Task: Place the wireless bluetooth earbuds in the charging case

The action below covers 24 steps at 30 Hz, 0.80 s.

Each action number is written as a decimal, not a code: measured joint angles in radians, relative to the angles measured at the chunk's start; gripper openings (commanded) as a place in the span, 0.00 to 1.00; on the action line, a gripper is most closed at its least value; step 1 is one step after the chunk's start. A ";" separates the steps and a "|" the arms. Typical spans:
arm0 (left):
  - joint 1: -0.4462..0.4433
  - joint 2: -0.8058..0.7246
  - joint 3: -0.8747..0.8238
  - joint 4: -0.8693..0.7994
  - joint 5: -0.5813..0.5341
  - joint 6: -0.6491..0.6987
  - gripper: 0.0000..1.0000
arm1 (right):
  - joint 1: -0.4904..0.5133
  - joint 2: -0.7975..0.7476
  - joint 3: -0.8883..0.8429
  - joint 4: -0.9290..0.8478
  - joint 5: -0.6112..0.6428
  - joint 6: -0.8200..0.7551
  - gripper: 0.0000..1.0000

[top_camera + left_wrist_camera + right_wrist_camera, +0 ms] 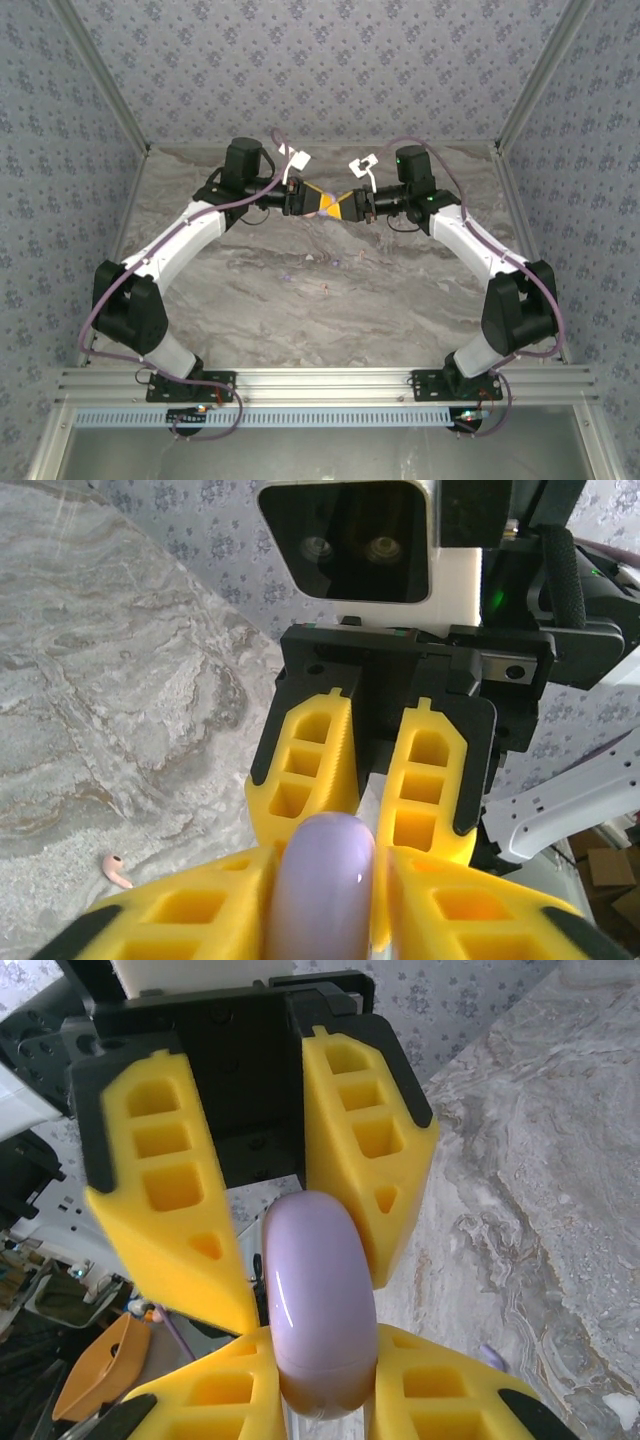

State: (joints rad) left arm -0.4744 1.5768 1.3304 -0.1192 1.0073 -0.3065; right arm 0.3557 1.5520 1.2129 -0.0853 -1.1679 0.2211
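The lilac charging case (318,1300), shut and pebble-shaped, hangs in the air between my two grippers, which meet tip to tip above the middle of the table. My right gripper (322,1336) is shut on its near end, both yellow pads pressed to its sides. My left gripper (325,854) straddles the other end of the case (325,890) with its jaws slightly apart, the fingers (190,1250) loose around it. A pale pink earbud (117,870) lies on the marble table below. A lilac earbud (492,1358) lies there too. From above, the grippers (334,204) join over tiny earbuds (335,263).
The marble tabletop (400,290) is walled by patterned panels at the back and both sides. A tiny white speck (620,1410) lies near the lilac earbud. Both arms arch inward from their bases at the near edge.
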 measured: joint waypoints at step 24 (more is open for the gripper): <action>-0.006 -0.023 -0.146 0.287 -0.058 -0.253 0.44 | -0.026 -0.027 -0.040 0.114 0.055 0.082 0.19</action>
State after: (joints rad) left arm -0.4801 1.5536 1.1843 0.1680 0.9497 -0.5598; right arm 0.3294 1.5246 1.1728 0.0288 -1.1133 0.3035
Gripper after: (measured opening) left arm 0.448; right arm 0.190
